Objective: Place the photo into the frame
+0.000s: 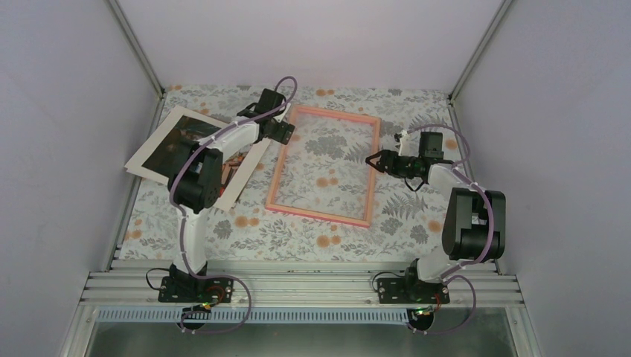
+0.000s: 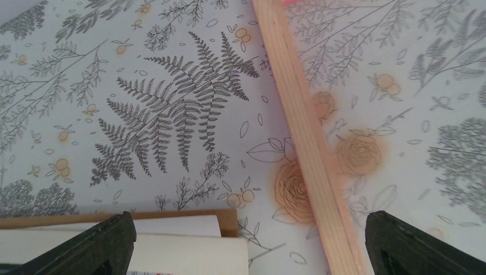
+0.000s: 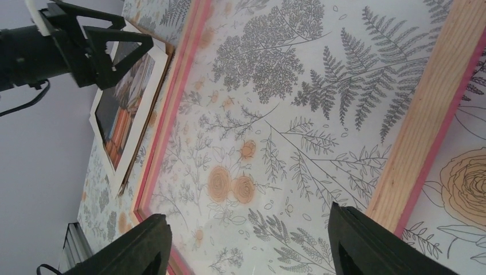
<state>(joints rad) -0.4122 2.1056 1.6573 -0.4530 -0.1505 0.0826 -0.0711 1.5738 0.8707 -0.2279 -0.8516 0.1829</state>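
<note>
Left gripper (image 2: 249, 220) and right gripper (image 3: 249, 217): fingers spread wide. Thin pink frame (image 1: 320, 215) holds a clear pane; rectangular photo (image 1: 167, 149) lies outside on brown cardboard (image 2: 228, 219).

My right claw (image 3: 258, 252): fingers (image 3: 143, 246) spread apart, nothing between. Pink frame (image 3: 427, 109) flat on flower cloth (image 3: 275, 114), right under me. Beyond frame's left bar, just beside it: photo (image 3: 123, 109). Over photo corner: left claw (image 3: 137, 32), spread too.
</note>
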